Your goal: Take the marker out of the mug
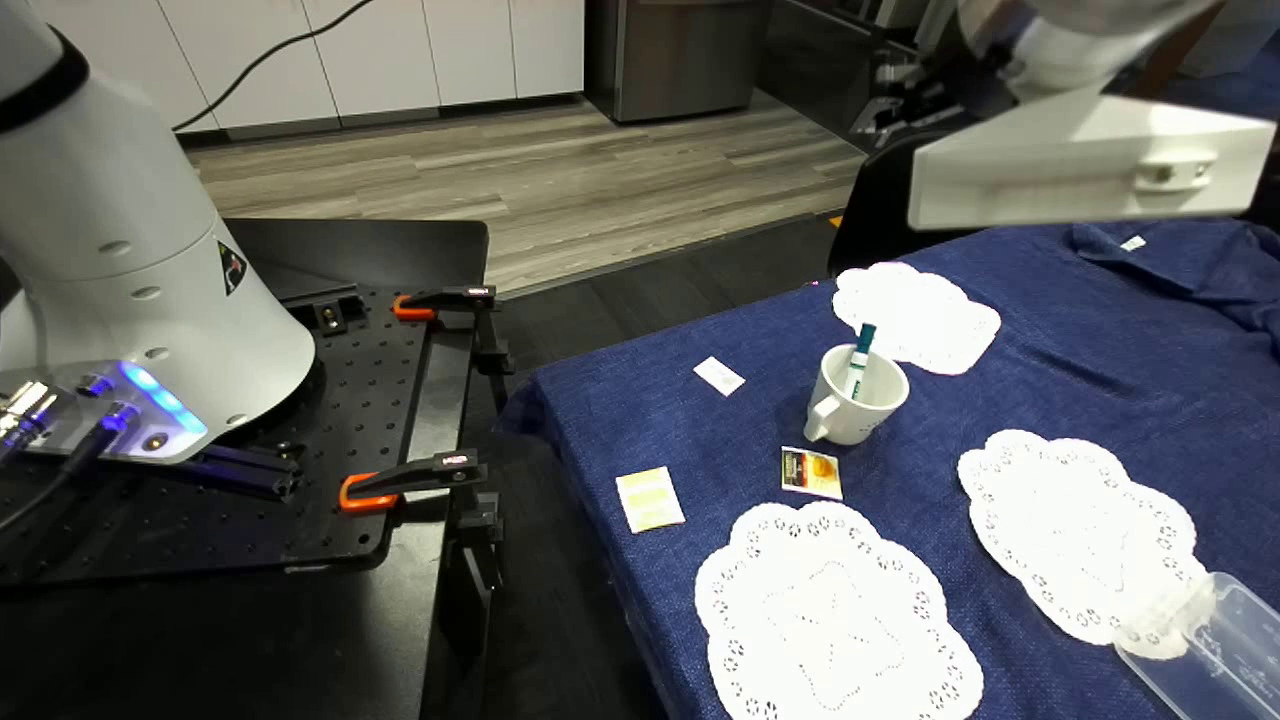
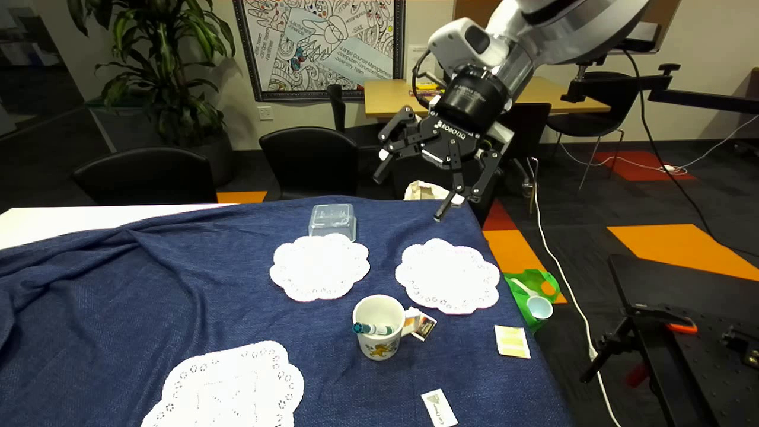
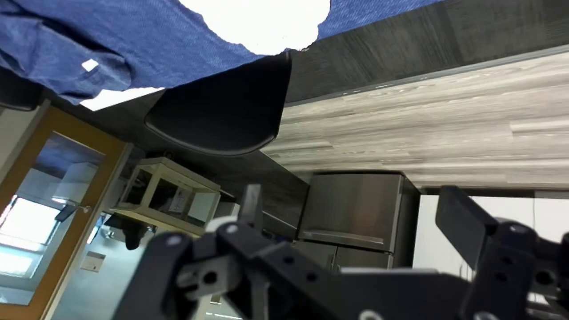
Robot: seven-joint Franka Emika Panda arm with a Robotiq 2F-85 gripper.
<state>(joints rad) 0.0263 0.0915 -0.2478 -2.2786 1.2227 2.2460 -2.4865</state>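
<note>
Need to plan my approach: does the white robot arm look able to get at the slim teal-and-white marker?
Probably yes: the marker pokes out of the white ceramic mug, uncovered, and the black fingers are open and empty, though aimed elsewhere.

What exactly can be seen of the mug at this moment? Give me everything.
The mug is white and looks ceramic, with a round rim, one side handle and a golden print on its outside. It stands upright on the blue cloth, near a small packet. The marker leans inside it, teal end above the rim.
</note>
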